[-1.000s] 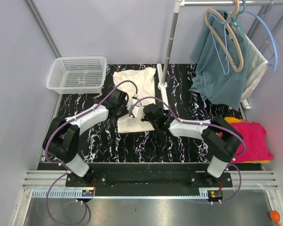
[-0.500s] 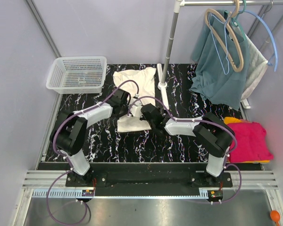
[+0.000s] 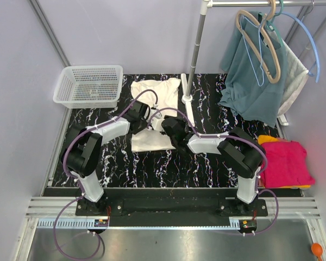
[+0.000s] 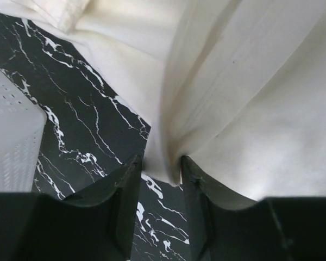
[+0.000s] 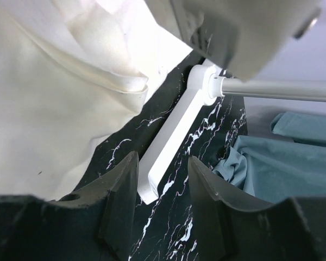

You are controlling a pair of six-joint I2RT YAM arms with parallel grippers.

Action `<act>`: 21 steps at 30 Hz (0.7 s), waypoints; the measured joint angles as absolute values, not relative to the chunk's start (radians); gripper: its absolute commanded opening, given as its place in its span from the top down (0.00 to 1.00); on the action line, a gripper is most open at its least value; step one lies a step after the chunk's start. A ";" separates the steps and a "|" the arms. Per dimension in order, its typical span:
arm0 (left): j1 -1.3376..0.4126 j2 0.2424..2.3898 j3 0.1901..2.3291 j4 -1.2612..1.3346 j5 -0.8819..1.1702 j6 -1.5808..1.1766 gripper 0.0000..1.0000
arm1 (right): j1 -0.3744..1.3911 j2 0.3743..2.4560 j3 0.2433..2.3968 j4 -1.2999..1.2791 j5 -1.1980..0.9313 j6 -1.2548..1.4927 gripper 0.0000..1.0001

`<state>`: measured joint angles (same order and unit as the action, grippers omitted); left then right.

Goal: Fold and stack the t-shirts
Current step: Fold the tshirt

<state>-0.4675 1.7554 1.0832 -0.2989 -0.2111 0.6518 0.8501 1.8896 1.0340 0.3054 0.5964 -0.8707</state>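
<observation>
The cream t-shirt (image 3: 150,140) lies on the black marbled table, its near part doubled over; it fills the left wrist view (image 4: 250,98) and the left of the right wrist view (image 5: 43,109). My left gripper (image 3: 144,118) stands over its left edge. Its jaws (image 4: 160,160) are apart, with a loose fold of cream cloth between the tips. My right gripper (image 3: 171,129) sits at the shirt's right edge, open (image 5: 163,160) with nothing between its fingers. A pink t-shirt (image 3: 287,162) rests on an orange one (image 3: 267,139) at the right edge.
A white mesh basket (image 3: 89,84) stands at the back left (image 4: 11,147). The clothes rack's pole (image 3: 195,49) rises beside the shirt, its white foot (image 3: 189,109) lying just ahead of my right jaws (image 5: 168,147). A teal garment (image 3: 250,81) hangs on hangers at the back right (image 5: 282,168).
Both grippers have gone from shut to open and let go of the cream t-shirt. Its near part now lies flatter on the table, and both arms have drawn in.
</observation>
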 measured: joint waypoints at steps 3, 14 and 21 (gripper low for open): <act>-0.467 1.769 1.105 -0.284 -0.217 0.649 0.54 | 0.850 1.896 1.047 0.311 0.614 -0.872 0.52; -0.467 1.864 1.185 -0.157 -0.300 0.646 0.50 | 0.850 1.873 1.026 0.269 0.646 -0.827 0.48; -0.462 1.860 1.185 -0.066 -0.382 0.646 0.39 | 0.850 1.718 0.993 0.137 0.622 -0.732 0.26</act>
